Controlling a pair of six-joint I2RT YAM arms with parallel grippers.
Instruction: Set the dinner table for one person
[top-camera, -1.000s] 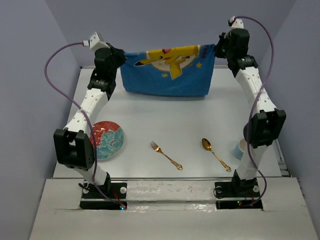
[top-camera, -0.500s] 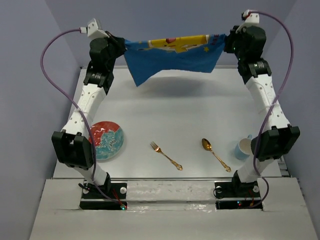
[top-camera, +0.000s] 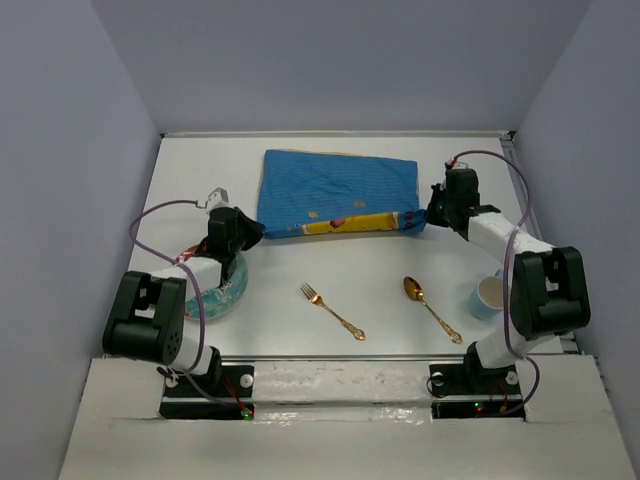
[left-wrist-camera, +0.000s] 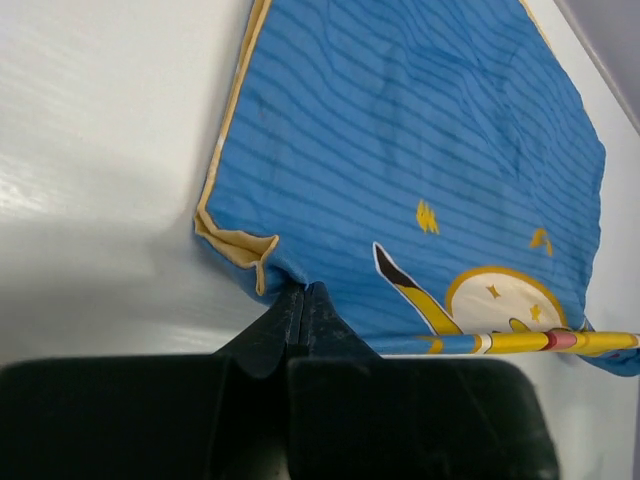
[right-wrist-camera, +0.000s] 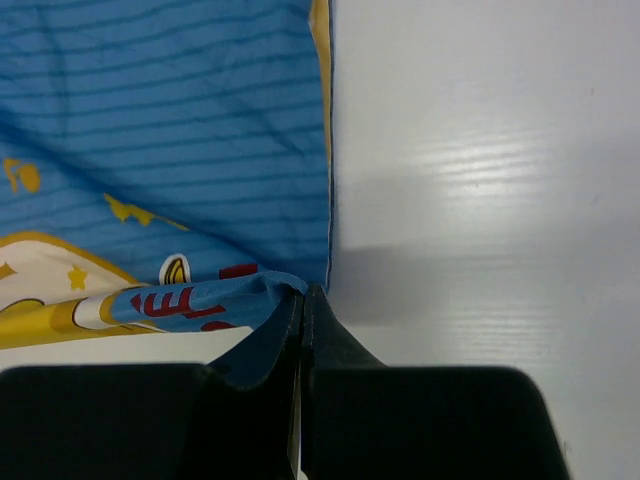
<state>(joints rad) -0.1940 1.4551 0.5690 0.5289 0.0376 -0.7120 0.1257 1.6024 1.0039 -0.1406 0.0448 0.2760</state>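
The blue cartoon-print cloth (top-camera: 335, 190) lies spread on the white dinner table (top-camera: 360, 270), its near edge folded over to show yellow print. My left gripper (top-camera: 252, 232) is shut on the cloth's near left corner (left-wrist-camera: 290, 275). My right gripper (top-camera: 428, 215) is shut on the near right corner (right-wrist-camera: 285, 288). Both grippers are low above the tabletop. A gold fork (top-camera: 331, 310) and a gold spoon (top-camera: 431, 308) lie near the front edge. A red and teal plate (top-camera: 228, 292) lies at the left, partly under my left arm. A light blue cup (top-camera: 489, 295) stands at the right.
Lavender-grey walls (top-camera: 80, 170) close in the table on the left, back and right. The arm bases (top-camera: 205, 385) are bolted at the near edge. The right forearm (top-camera: 495, 235) reaches over the table just above the cup.
Both grippers came down and toward me from high at the back, carrying the hanging cloth. It now lies spread on the table with its near edge folded over.
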